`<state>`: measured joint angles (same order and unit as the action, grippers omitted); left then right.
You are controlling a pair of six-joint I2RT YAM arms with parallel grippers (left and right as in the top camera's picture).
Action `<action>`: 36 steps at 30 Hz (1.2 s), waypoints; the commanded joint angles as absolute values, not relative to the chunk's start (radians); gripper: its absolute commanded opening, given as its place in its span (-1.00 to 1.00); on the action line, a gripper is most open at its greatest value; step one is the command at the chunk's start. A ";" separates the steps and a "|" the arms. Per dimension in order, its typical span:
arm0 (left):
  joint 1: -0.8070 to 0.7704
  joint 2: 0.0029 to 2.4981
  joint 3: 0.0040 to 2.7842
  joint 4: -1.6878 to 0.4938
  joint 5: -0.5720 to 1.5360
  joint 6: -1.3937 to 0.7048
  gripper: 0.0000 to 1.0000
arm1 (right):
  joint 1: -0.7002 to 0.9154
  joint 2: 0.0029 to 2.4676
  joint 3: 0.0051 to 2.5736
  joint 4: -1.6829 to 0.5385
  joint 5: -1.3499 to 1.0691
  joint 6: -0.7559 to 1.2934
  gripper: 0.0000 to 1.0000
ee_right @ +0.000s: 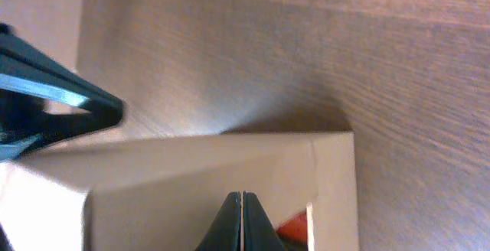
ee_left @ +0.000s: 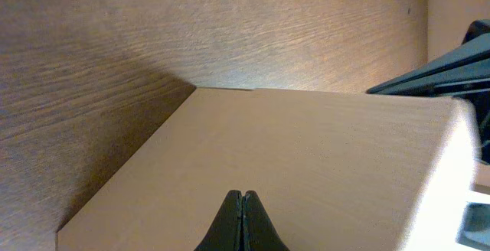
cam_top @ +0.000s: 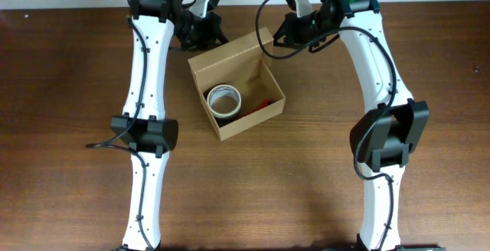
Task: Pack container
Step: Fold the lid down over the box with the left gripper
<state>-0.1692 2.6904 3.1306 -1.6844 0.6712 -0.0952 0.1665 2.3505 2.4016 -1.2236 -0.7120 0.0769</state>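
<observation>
Box (cam_top: 249, 119) stands open near the middle of the table's (cam_top: 69, 174) far edge, with a tape roll (cam_top: 223, 100) and something red (cam_top: 264, 100) inside. Left gripper (ee_left: 242, 195) and right gripper (ee_right: 242, 196), jaws together, flank its raised lid (cam_top: 230, 53). Pushing the lid down evenly, tabs tucked inside, looks best.

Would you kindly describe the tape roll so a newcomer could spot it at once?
Near the middle of the wooden table stands an open tan cardboard box. Inside lies the tape roll, a whitish ring; its neighbours are small red and black items.
</observation>
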 commanded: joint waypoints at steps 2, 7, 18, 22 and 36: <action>-0.205 2.606 3.136 -1.687 0.603 -0.128 -0.97 | 0.177 2.306 2.513 -1.306 -0.611 -0.015 -0.92; -0.255 2.582 3.136 -1.687 0.545 -0.142 -0.97 | 0.178 2.306 2.559 -1.367 -0.589 -0.045 -0.92; -0.347 2.575 3.065 -1.687 0.470 -0.173 -0.97 | 0.178 2.295 2.565 -1.434 -0.505 -0.076 -0.93; -0.367 2.552 3.009 -1.687 0.404 -0.186 -0.97 | 0.178 2.286 2.566 -1.452 -0.469 -0.084 -0.92; -0.406 2.326 2.518 -1.688 0.144 -0.189 -0.97 | 0.185 2.284 2.567 -1.547 -0.455 -0.101 -0.92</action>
